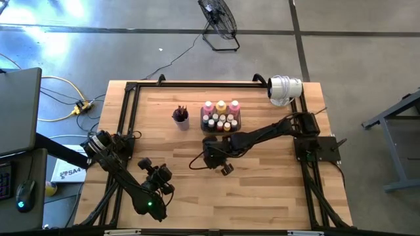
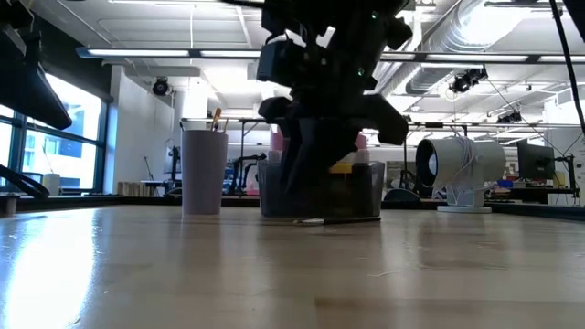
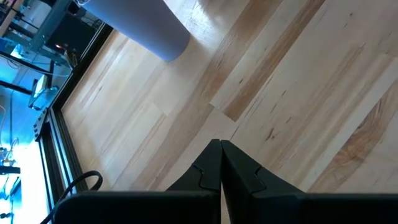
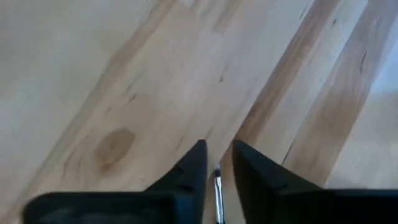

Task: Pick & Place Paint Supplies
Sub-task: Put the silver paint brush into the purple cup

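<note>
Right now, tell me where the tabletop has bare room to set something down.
Bare wood lies along the table's near edge, between the left tool and the right arm's base, and at the far-left corner beside the purple cup. It is crowded mid-table: the tray of paint bottles, with the right tool low just in front of it.

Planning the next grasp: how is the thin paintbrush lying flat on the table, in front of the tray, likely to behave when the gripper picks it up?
The paintbrush looks thin and probably light, so lifting should take little force. Lying flat on the table, it leaves little to get under, and the right gripper may slip off. If its handle is round, a nudge could roll it.
</note>
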Robot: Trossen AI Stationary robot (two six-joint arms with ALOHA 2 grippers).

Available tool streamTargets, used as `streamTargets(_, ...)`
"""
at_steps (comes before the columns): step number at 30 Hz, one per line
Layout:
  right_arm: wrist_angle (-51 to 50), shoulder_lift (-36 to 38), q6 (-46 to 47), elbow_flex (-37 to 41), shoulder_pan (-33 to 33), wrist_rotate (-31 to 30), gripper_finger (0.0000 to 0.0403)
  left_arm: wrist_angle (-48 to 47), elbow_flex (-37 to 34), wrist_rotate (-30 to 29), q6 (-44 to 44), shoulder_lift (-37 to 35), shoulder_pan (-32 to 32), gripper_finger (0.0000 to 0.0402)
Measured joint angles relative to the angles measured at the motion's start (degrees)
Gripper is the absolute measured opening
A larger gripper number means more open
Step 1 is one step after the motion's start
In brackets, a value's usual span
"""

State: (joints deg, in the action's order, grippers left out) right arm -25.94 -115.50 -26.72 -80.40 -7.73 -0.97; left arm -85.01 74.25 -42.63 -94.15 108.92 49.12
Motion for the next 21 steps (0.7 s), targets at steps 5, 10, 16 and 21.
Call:
streamTargets(5, -0.3, -0.2, 0.1, 0.0, 0.1, -0.4, 0.0129, 0.3, 0.0, 0.0, 0.0, 0.0, 0.0, 0.0)
streamTargets(10, -1.0, -0.3, 0.0, 0.3, 0.9, 1.5, 0.0164, 0.8, 0.0, 0.0, 0.0, 0.0, 0.0, 0.0)
streamTargets(16, 0.3, -0.4, 0.4, 1.8, 2.3, 2.5, 0.0151, 1.2, 0.0, 0.0, 0.0, 0.0, 0.0, 0.0)
streamTargets(21, 3.0, -0.4, 1.0, 2.8, 3.6, 4.1, 0.0143, 1.1, 0.0, 0.0, 0.0, 0.0, 0.0, 0.0)
